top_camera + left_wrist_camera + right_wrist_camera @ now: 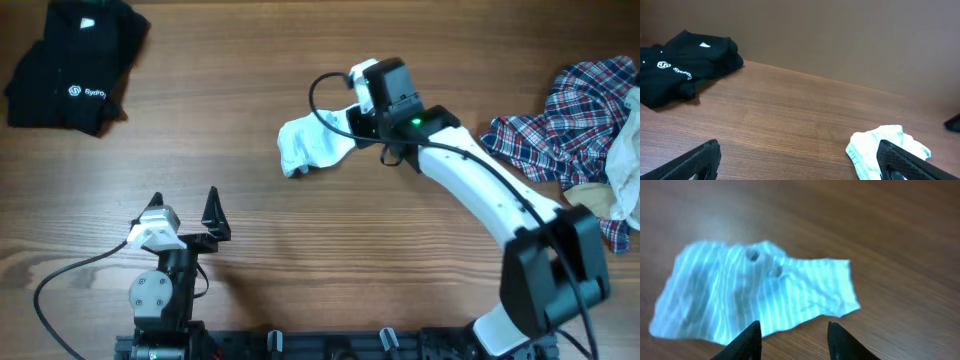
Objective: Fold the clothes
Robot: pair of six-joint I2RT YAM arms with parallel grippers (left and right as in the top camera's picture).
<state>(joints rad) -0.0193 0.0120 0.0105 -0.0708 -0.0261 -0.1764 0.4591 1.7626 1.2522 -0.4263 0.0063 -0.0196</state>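
The right arm (490, 185), running from the lower right of the overhead frame toward the centre, has a long white link between bulky black joint housings. A small green light (415, 123) glows on the black wrist housing, which carries a white block, and a thin black cable (316, 95) loops off it. The left arm (160, 290), at lower left, shows a round grey motor cap, a white block and a second black cable (60, 275). The left pincer (185, 195) and right pincer (792, 327) have matte black, tapering fingers.
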